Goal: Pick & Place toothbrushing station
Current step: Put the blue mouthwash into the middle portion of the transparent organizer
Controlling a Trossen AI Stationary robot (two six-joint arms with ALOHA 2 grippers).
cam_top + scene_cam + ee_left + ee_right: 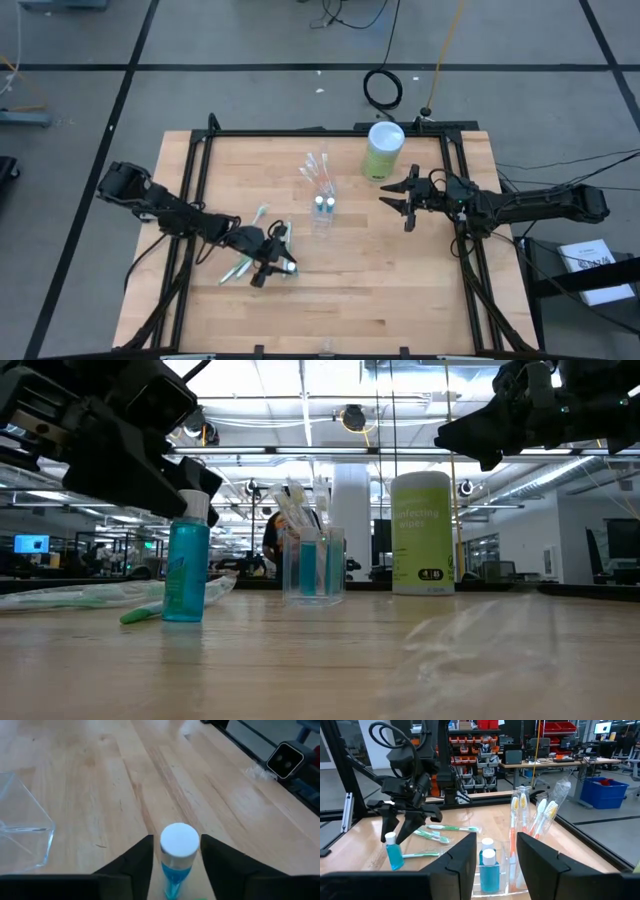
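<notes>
**Left hand at blue bottle**

Left hand (pixel 272 262), fingers astride small blue white-capped bottle (pixel 186 565) upright on wooden worktop (pixel 400 270), grip can't tell. Right hand (pixel 400 200) hovers unclenched, empty, nr clear plastic holder (pixel 507 870) w/ toothbrushes.

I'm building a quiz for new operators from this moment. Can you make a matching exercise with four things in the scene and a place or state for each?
Things:
1. blue bottle
2. lime canister
3. clear holder
4. green toothbrushes

Places or states:
A. lying flat on the table
B. upright between the left gripper's fingers
C. holds orange-white brushes and two blue bottles
D. at the table's far edge, near the right gripper

Pairs: 1-B, 2-D, 3-C, 4-A
</notes>
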